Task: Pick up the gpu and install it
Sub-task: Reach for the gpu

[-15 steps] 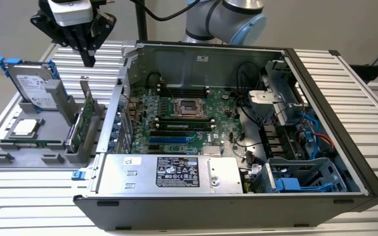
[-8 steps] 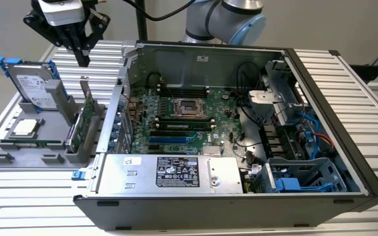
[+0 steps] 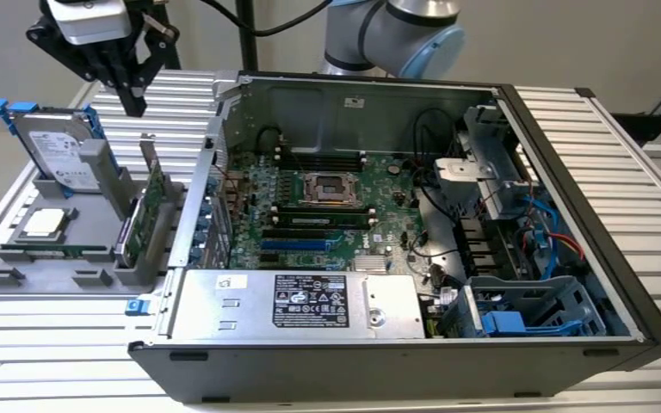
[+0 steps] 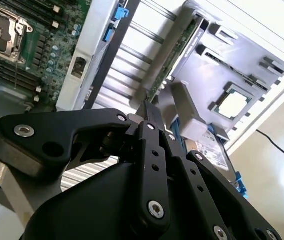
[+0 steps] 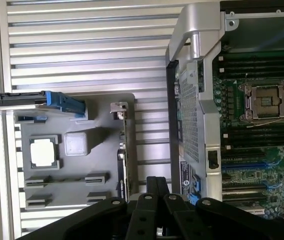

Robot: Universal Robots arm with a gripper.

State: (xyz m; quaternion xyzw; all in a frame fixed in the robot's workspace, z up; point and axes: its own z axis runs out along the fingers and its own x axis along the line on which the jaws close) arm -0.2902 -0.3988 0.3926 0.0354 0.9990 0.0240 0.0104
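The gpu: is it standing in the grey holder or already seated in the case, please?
The gpu stands on edge in the grey holder, outside the case, with the gripper above it.

gpu (image 3: 152, 202) upright in tray (image 3: 44, 288) on worktop (image 3: 78, 353), at exterior view's left of computer case (image 3: 560, 120); hard drive (image 3: 61, 151) further left; hand (image 3: 135, 107) above gpu.
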